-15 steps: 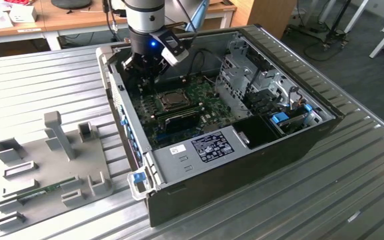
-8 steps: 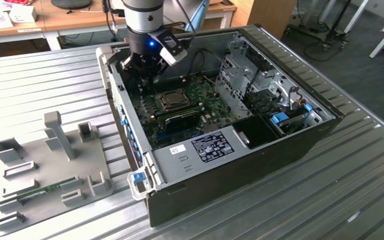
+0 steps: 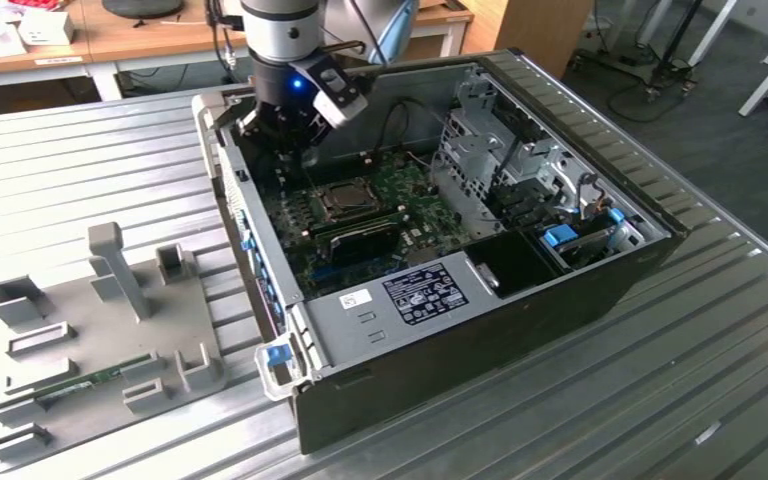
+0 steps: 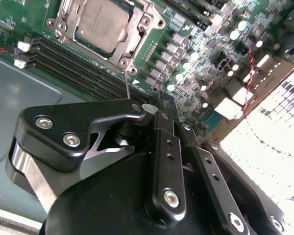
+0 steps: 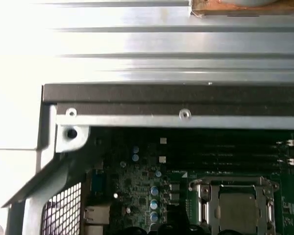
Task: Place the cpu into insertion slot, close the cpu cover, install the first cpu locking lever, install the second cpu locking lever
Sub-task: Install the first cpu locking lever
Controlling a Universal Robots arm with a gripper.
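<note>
The arm [image 3: 281, 40] is seen coming straight down from the top edge of the exterior view, its wrist held upright over the open computer case [image 3: 598, 290] that lies on the ribbed metal worktop [image 3: 704, 400]. The end effector [image 3: 283, 130] is lowered inside the case near its far corner on the exterior view's left. It is held above the green motherboard [image 3: 411, 200] and just beside the insertion slot [image 3: 320, 202], not over it.

In the second wrist view the fingers [image 4: 161, 142] are drawn together to a narrow point, and nothing is seen held between them. The cpu [image 4: 100, 22] is seated flat in the slot. The cpu cover [image 4: 137, 36] is laid down around it, so that the silvery top is framed by its window.

A thin wire locking lever [image 4: 128, 83] is seen standing free from the slot's corner, its end close to the fingertips. Whether they touch cannot be told. The long black memory slots [image 4: 73, 63] run alongside the slot. A grey fixture plate [image 3: 104, 340] lies close beside the case, on the exterior view's left
</note>
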